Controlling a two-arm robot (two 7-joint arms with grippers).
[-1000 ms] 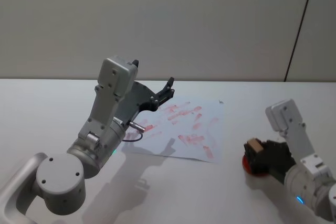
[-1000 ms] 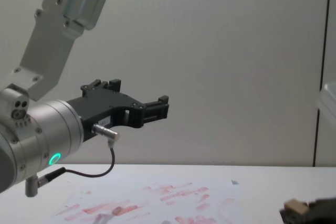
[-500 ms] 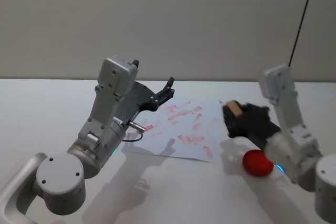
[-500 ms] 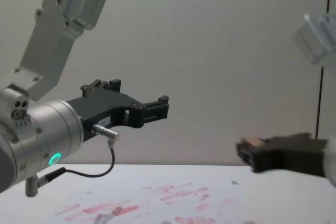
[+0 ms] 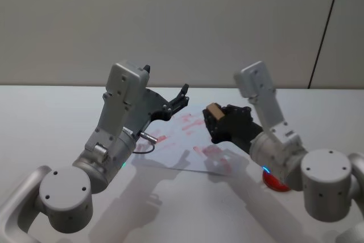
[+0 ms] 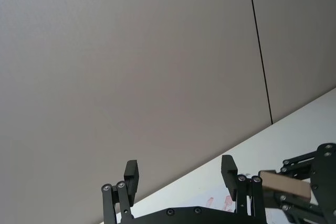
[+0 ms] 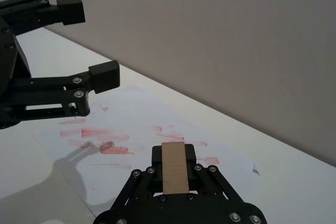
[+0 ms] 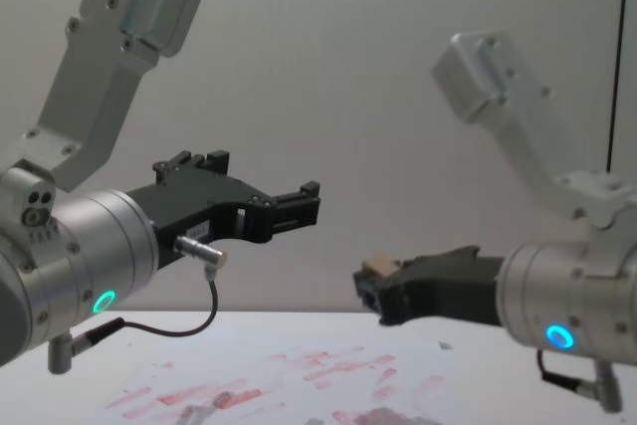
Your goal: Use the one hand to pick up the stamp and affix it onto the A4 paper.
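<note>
Fingers pinching the stamp (image 5: 214,110), the right gripper (image 5: 216,124) had swung from the red pad (image 5: 274,182) to above the A4 paper (image 5: 190,140), so pressing seemed next; the left gripper (image 5: 183,96) idled, fingers spread

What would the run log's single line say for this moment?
right claw: shut on stamp, hovering above A4 paper | left claw: open, raised, idle | stamp: not yet pressed

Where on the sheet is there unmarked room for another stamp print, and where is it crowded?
Bare white runs along the far edge of the A4 paper, between the red marks and the table, and near the curled corner beyond the stamp held in the right tool. Marks crowd the sheet's middle. The open left tool hangs over its left side.
</note>
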